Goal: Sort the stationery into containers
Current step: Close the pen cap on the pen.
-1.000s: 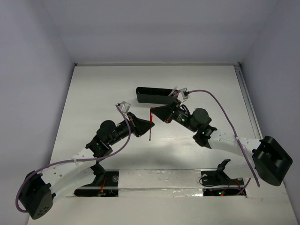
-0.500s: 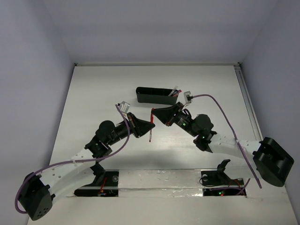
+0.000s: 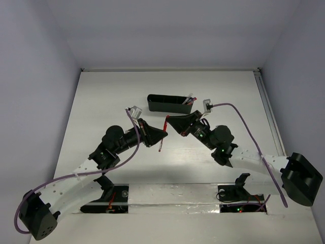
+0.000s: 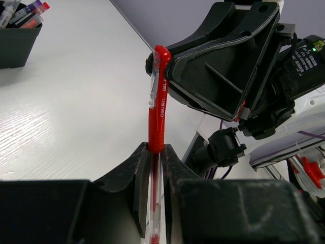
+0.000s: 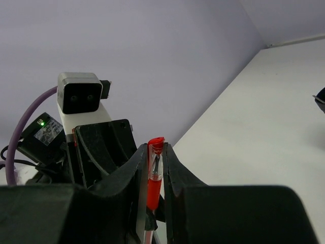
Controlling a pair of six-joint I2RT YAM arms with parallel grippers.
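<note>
One red-and-clear pen hangs above the table between both grippers. My left gripper is shut on its clear barrel, seen in the left wrist view. My right gripper is shut on its red cap end, seen in the right wrist view. The two grippers meet tip to tip. The long black tray lies just beyond them, with several pens standing out of its right end. The tray also shows in the left wrist view. Scissors and eraser are out of view.
Purple cables loop over both arms. White walls close the table at the back and sides. A taped strip with cut-outs runs along the near edge by the arm bases.
Both arms shifted slightly: the left wrist rose a little toward the tray and the right arm's elbow swung right. The pen stays between the two grippers.
</note>
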